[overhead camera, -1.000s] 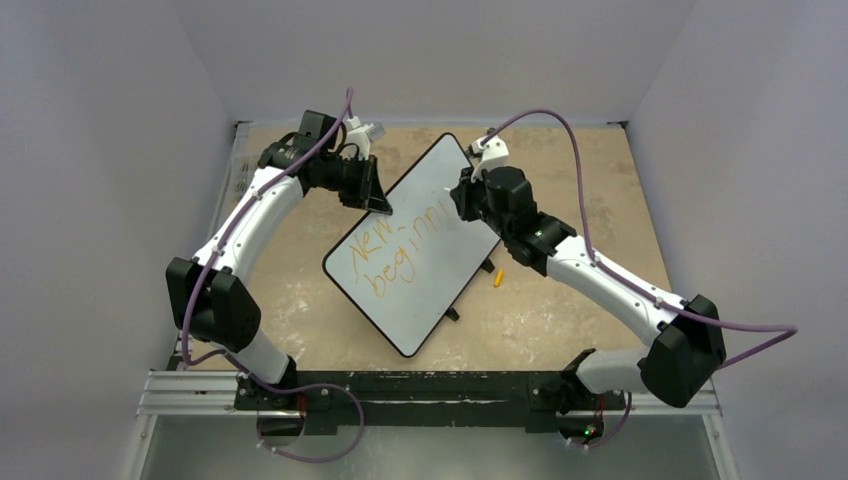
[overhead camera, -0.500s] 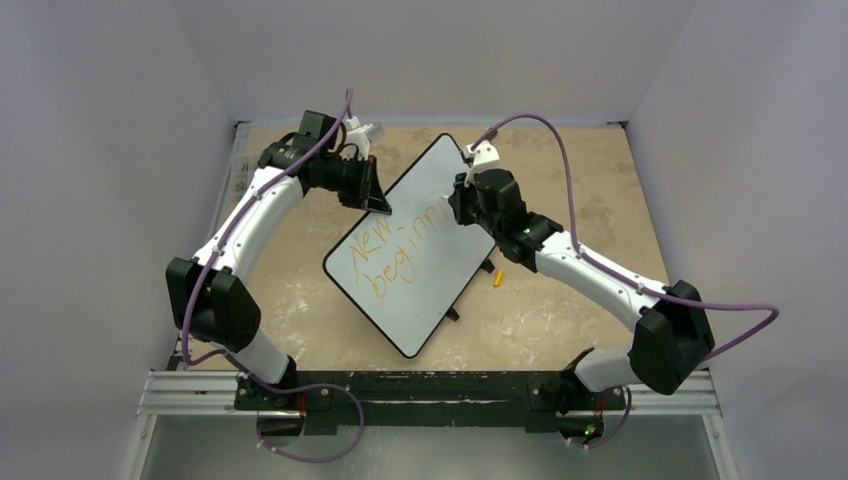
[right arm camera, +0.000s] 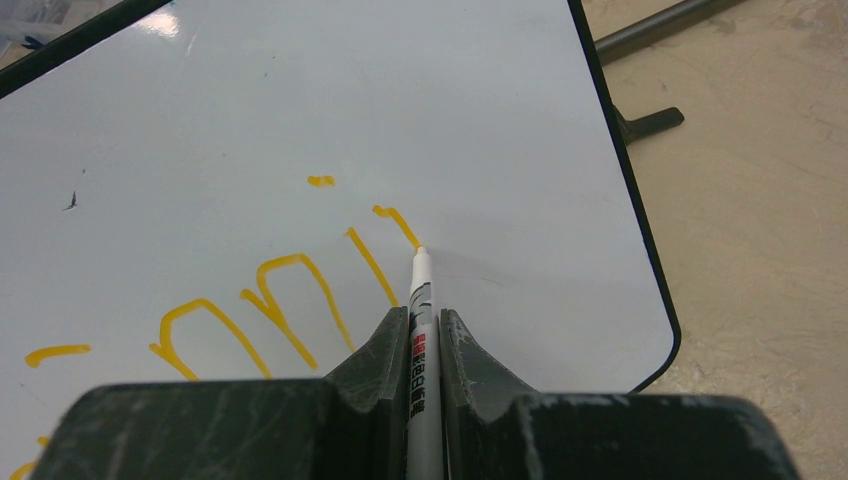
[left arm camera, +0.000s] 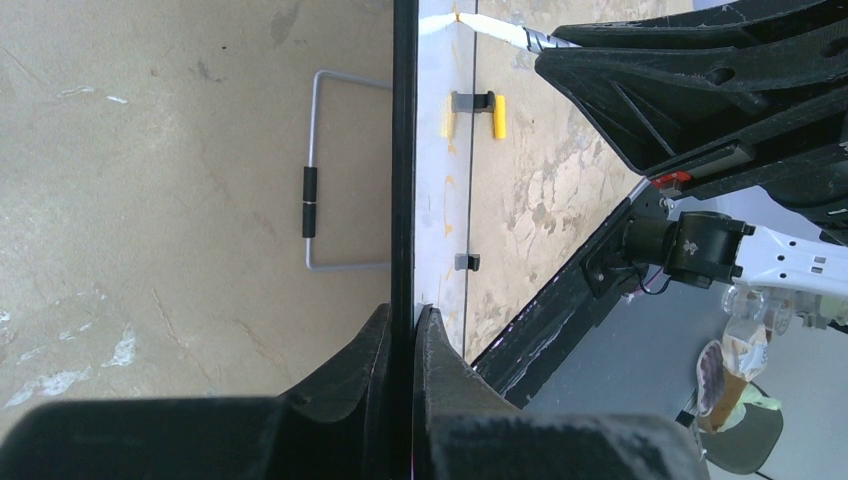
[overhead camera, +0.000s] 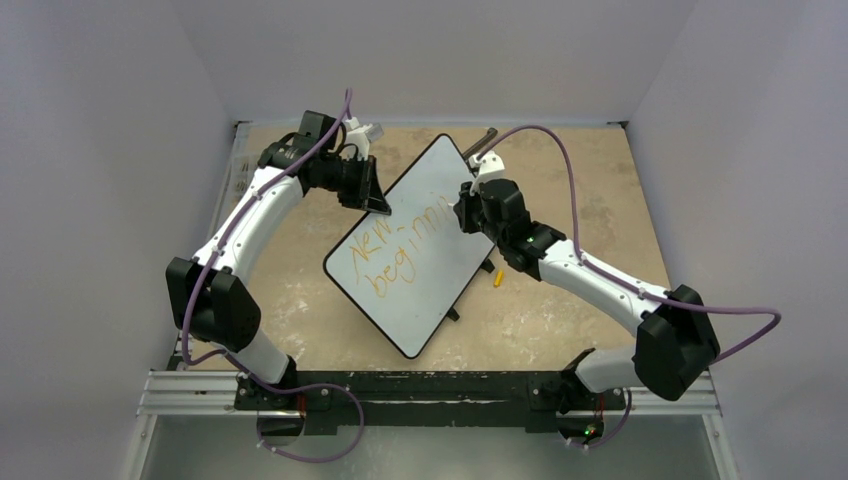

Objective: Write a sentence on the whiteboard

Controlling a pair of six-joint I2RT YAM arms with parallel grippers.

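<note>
The whiteboard (overhead camera: 425,290) lies tilted in the middle of the table, white with a thin black rim. Orange lettering (overhead camera: 385,255) on it reads "New" and part of "beginni". My left gripper (overhead camera: 378,203) is shut on the board's upper left rim, seen edge-on in the left wrist view (left arm camera: 403,150). My right gripper (overhead camera: 462,208) is shut on a white marker pen (right arm camera: 420,310). The pen's tip touches the board (right arm camera: 520,150) at the end of a short fresh orange stroke (right arm camera: 397,223), just right of the "i".
A small orange pen cap (overhead camera: 497,278) lies on the tan table right of the board. A black foot (right arm camera: 650,122) and grey wire stand (left arm camera: 335,170) stick out from the board. The arms' base rail (overhead camera: 420,390) runs along the near edge.
My right gripper has shifted slightly down at the second line, and the lettering has grown by a stroke after "beginni". The left gripper and board have not moved.
</note>
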